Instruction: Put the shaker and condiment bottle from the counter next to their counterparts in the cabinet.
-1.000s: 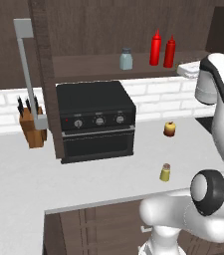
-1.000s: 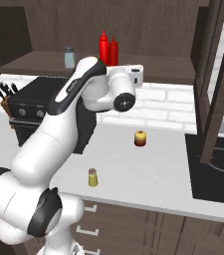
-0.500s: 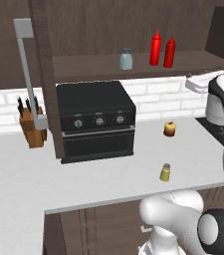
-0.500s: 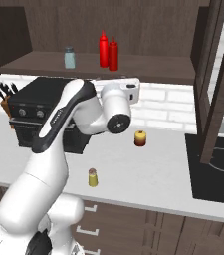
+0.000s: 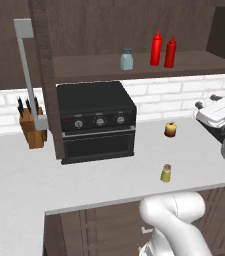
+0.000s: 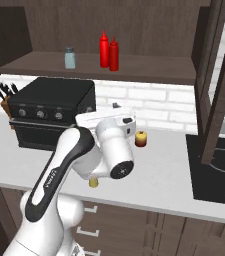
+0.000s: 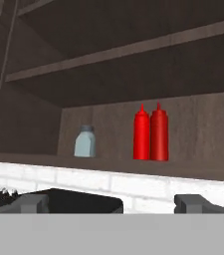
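Counter [image 5: 84, 185] — shaker [image 5: 166, 173], oven [image 5: 95, 120], knife block [image 5: 33, 131], yellow-red lump [image 5: 170, 129].

On the cabinet [image 5: 94, 30] shelf, the blue-grey shaker [image 5: 127, 59] sits left of two bottles standing side by side, the taller bottle [image 5: 156, 48] close to the condiment bottle [image 5: 170, 52] on its right. Below me on the surface [image 5: 84, 185], the shaker [image 5: 166, 173] stands near the front edge, the round lump [image 5: 170, 129] behind it, the oven [image 5: 95, 120] to their left.

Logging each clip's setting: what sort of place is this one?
A rendered home kitchen, most likely: a grey counter carrying a black countertop oven and a knife block, with a dark wooden wall cabinet above.
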Tool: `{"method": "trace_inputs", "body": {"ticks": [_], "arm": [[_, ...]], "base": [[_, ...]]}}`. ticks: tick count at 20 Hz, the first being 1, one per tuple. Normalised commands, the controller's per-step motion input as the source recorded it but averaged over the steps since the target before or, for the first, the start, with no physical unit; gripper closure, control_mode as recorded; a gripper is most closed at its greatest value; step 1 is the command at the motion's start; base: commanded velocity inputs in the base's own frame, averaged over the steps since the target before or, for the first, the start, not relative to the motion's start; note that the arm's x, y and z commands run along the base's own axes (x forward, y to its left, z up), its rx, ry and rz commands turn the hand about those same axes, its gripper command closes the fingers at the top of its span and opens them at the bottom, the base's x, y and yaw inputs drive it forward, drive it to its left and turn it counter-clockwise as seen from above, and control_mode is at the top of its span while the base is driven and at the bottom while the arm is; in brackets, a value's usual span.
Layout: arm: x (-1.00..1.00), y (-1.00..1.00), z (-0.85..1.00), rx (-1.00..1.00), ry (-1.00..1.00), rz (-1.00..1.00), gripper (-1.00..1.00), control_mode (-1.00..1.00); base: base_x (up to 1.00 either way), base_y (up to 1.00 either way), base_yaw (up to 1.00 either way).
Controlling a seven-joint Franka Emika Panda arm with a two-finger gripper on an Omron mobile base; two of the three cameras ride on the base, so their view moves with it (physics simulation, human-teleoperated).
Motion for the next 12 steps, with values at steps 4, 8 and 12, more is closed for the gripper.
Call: {"method": "trace_inputs", "body": {"ticks": [4,8,12], "arm": [[-0.48,0.00,-0.65,-0.01,0.01,0.22,-1.00,-1.00],[-0.09,0.00,-0.72,-0.03,0.10,0.23,-1.00,-1.00],[0.00,0.00,-0.73,-0.09,0.15,0.29,-1.00,-1.00]], "base": [[0.00,0.00,0.00],[0.00,0.00,0.00],[0.00,0.00,0.00]]}}
